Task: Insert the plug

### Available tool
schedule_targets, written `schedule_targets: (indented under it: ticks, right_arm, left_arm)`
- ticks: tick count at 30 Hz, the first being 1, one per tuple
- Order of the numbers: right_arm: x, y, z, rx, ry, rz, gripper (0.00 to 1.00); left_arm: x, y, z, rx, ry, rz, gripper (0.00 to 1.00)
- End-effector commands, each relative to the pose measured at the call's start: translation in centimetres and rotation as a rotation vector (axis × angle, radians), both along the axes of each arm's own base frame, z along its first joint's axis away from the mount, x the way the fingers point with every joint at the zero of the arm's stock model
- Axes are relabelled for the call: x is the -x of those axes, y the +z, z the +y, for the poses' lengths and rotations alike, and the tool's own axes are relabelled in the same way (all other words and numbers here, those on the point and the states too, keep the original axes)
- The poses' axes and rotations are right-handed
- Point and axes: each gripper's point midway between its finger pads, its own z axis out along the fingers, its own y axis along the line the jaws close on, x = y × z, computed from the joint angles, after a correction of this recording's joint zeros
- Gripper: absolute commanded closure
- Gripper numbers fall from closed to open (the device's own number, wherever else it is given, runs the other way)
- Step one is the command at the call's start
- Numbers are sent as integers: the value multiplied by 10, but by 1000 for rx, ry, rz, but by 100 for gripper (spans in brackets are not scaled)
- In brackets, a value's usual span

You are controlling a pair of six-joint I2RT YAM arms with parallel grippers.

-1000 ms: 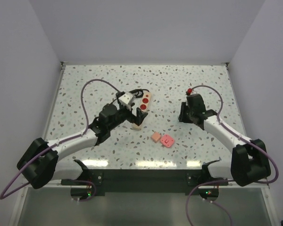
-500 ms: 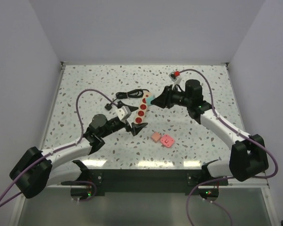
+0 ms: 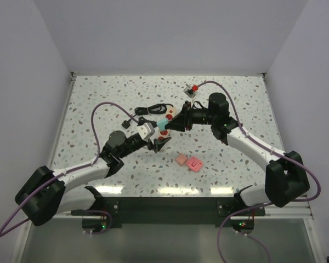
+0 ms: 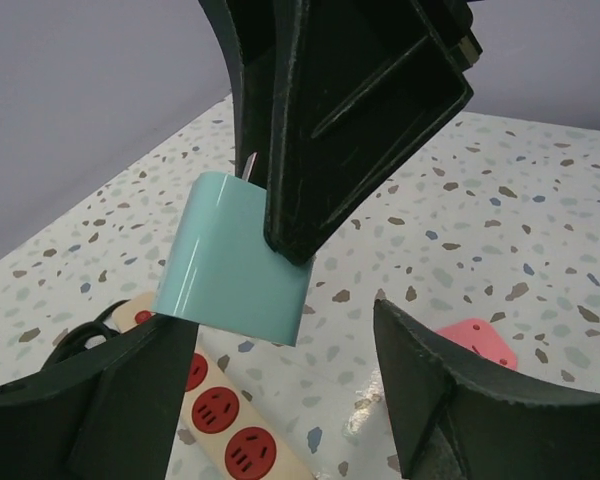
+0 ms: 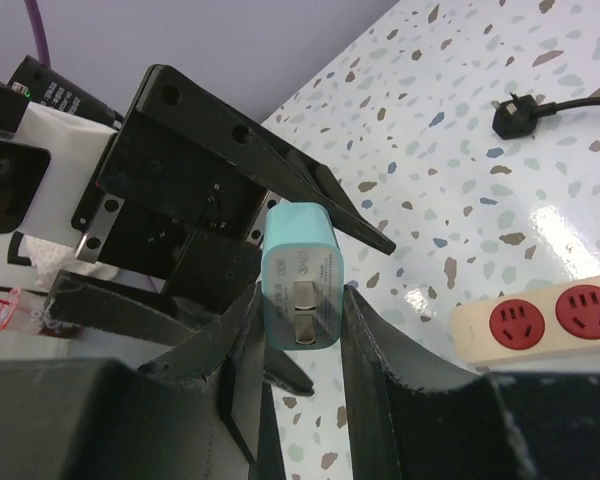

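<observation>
Right pincer (image 5: 302,300) is clamped on the two sides of the teal plug (image 5: 298,245), holding it in the air over the counter (image 5: 500,90), near the power strip (image 5: 540,320). The plug's long axis runs along the fingers, and its pronged face looks back toward the right wrist. Left pincer (image 4: 280,345) stands apart just below the plug, not gripping it.

There are two black grippers, the left gripper (image 4: 285,330) and the right gripper (image 5: 302,300). There is one teal plastic plug block (image 5: 300,270). There is one long cream power strip (image 5: 540,345), and three round red sockets (image 4: 220,408) show on it. One black cord (image 3: 151,109) lies at the far side. On the near side lie one small orange square (image 3: 181,159) and one small pink square (image 3: 194,163).
</observation>
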Motion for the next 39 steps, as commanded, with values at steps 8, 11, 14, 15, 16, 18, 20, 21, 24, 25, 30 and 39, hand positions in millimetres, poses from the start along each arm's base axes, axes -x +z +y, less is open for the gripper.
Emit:
schedule_targets:
  ticks: [8, 11, 14, 15, 16, 18, 20, 21, 24, 25, 30, 39]
  right_arm:
    - [3, 13, 7, -19, 60, -42, 100]
    - [0, 5, 9, -10, 57, -30, 100]
    - [-4, 0, 8, 8, 36, -33, 100]
    - [-4, 0, 7, 12, 33, -41, 100]
    - [-3, 1, 6, 14, 33, -49, 100]
    - [-2, 0, 5, 20, 35, -70, 100]
    - [-1, 0, 4, 24, 36, -91, 100]
    - [-1, 0, 3, 25, 37, -96, 100]
    - [5, 2, 2, 17, 59, -119, 100]
    - [7, 6, 2, 7, 66, -137, 100]
    - [18, 9, 0, -7, 110, -176, 100]
    - [43, 23, -5, -62, 206, -266, 100]
  left_arm:
    - [0, 46, -3, 67, -20, -195, 68]
    - [6, 45, -5, 66, -48, -195, 72]
    - [14, 47, -6, 79, -81, -189, 65]
    - [17, 47, -6, 86, -96, -184, 58]
    - [19, 49, -6, 102, -102, -165, 36]
    - [25, 50, -9, 116, -135, -141, 27]
    - [30, 53, -13, 149, -174, -90, 21]
    - [33, 54, -16, 162, -196, -61, 20]
    - [35, 58, -18, 194, -223, -4, 20]
    - [35, 62, -18, 207, -231, 4, 21]
    - [41, 67, -9, 274, -326, 79, 22]
    - [52, 84, 0, 326, -443, 94, 26]
